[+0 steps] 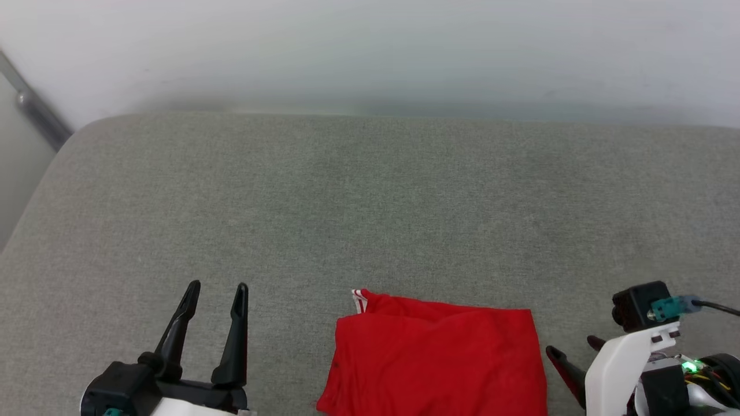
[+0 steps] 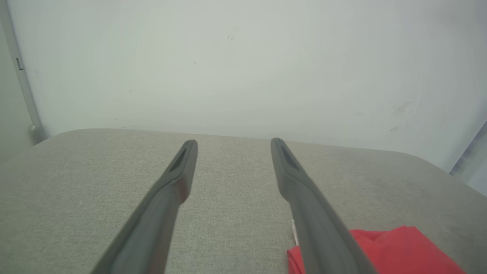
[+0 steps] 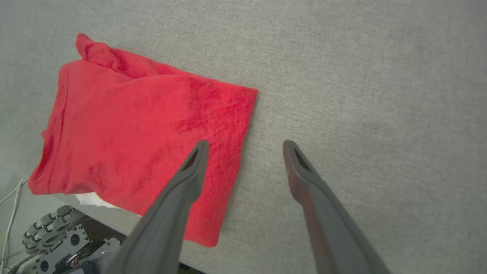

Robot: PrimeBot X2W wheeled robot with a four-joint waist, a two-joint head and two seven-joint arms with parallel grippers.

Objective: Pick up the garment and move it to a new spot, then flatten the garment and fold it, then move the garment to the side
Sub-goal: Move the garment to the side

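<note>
The garment (image 1: 433,358) lies folded into a red rectangle at the near edge of the grey cushioned surface (image 1: 370,202), with a bit of red-and-white striped trim at its far left corner. My left gripper (image 1: 218,287) stands open to the garment's left, apart from it and holding nothing. In the left wrist view the left gripper (image 2: 234,142) points over the bare cushion, with the garment (image 2: 399,251) at the lower right. My right gripper (image 1: 575,348) sits just right of the garment. In the right wrist view the right gripper (image 3: 246,144) is open above the right edge of the garment (image 3: 144,137).
A pale wall rises behind the cushion. A metal pole (image 1: 34,110) slants at the far left. Past the cushion's near edge the robot's wheeled base (image 3: 53,236) and cables show. Bare cushion stretches beyond and beside the garment.
</note>
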